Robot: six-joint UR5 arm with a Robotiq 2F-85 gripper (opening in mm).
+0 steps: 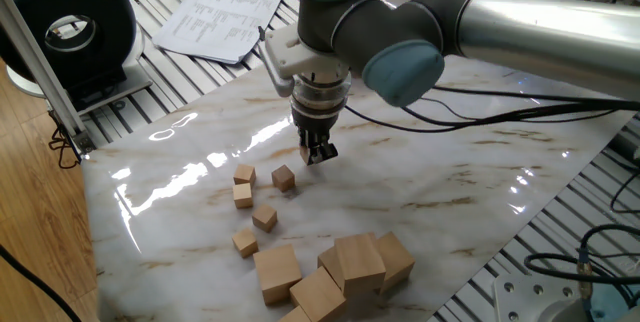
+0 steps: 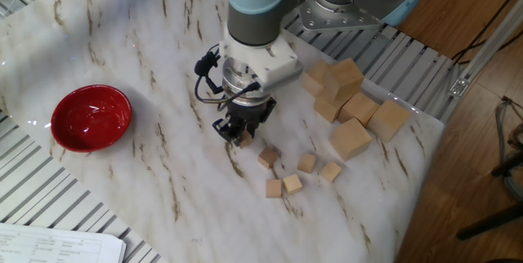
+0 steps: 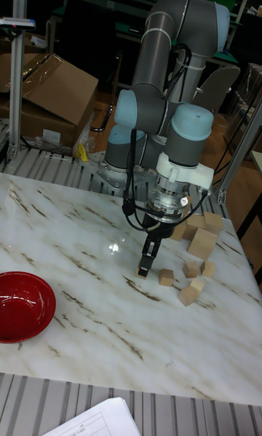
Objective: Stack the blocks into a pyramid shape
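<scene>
One fixed view: the gripper [image 1: 319, 152] hangs above the marble table [image 1: 480, 177], clenched on a small block [image 1: 322, 154]; five small blocks [image 1: 256, 205] lie scattered at its 7 o'clock, and the large cubes [image 1: 335, 267] sit farther toward 6.

The other fixed view: the red bowl [image 2: 91, 117] rests at 9 o'clock from the gripper [image 2: 240, 135], the loose blocks [image 2: 297, 173] at 4.

Tall fixed view: the gripper [image 3: 145, 262] hangs low over the marble, the blocks [image 3: 187, 279] at its 3 to 4 o'clock.
</scene>
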